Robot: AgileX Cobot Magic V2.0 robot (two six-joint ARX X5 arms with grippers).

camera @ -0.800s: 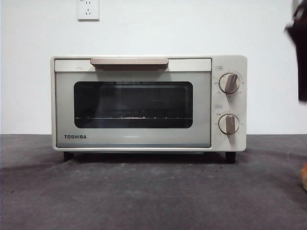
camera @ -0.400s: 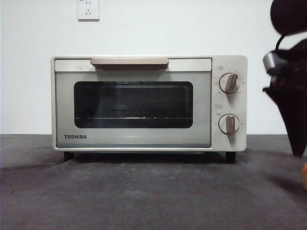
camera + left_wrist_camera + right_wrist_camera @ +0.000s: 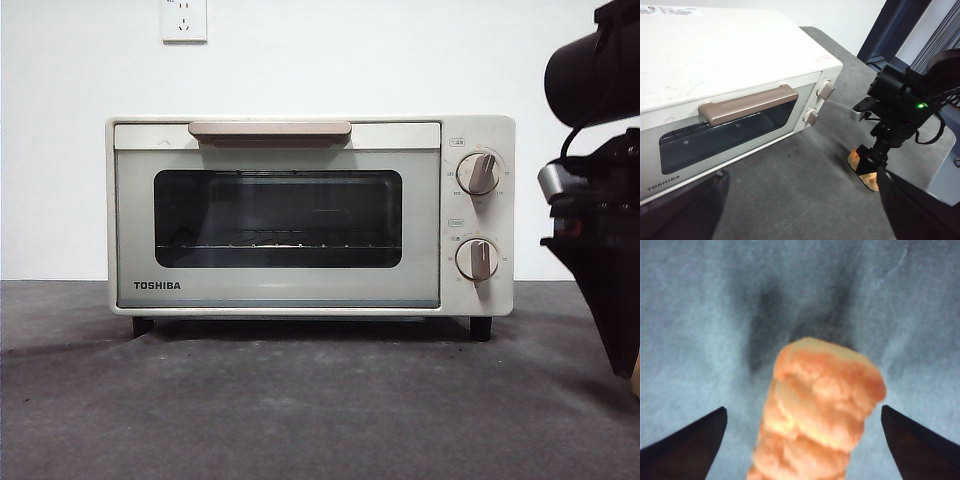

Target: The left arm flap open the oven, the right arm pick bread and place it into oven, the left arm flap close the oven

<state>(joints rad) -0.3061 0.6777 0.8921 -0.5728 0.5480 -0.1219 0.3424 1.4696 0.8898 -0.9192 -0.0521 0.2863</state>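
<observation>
The cream-white oven [image 3: 300, 215] stands on the dark table with its glass door shut and its beige handle [image 3: 270, 130] at the top. It also shows in the left wrist view [image 3: 730, 60]. The right arm [image 3: 600, 230] hangs low at the right edge. Its gripper [image 3: 802, 440] is open, with one jaw on each side of the orange-brown bread [image 3: 820, 405] and a gap on both sides. In the left wrist view the right gripper [image 3: 871, 162] stands over the bread [image 3: 869, 180] on the table. My left gripper [image 3: 800, 220] is open and empty, in front of the oven.
A wall socket [image 3: 184, 20] sits on the white wall behind the oven. Two beige knobs [image 3: 478, 173] are on the oven's right side. Dark blue frames [image 3: 890, 30] stand beyond the table's far edge.
The right arm has come down from the top right corner and now hangs low over the bread. The oven has not moved.
</observation>
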